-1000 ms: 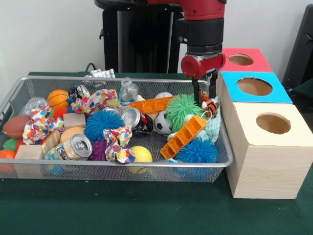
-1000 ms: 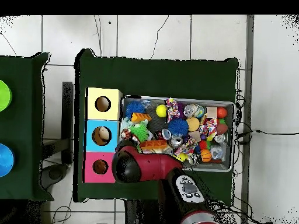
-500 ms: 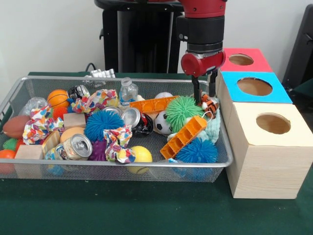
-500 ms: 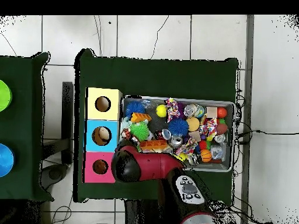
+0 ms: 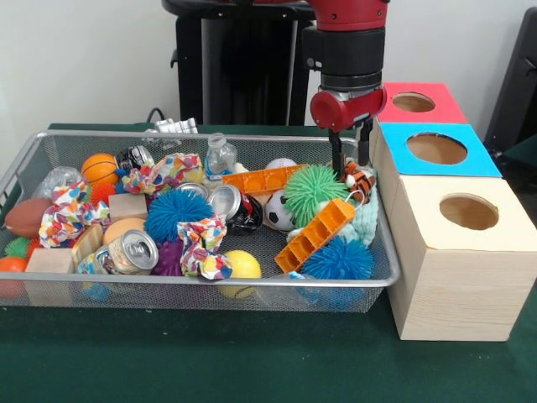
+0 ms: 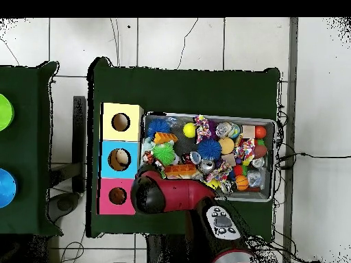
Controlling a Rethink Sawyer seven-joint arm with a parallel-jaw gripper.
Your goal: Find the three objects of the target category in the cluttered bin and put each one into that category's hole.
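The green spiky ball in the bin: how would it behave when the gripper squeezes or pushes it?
The green spiky ball looks soft, so its spikes would probably bend. Being round, it may roll, though the orange block beside it could stop it.

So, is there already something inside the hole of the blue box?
Yes, the overhead view shows a pale object inside the hole of the blue box.

A green round disc (image 6: 3,111) and a blue round disc (image 6: 5,188) lie on a separate dark green cloth-covered table (image 6: 27,89), blue nearer its lower end.
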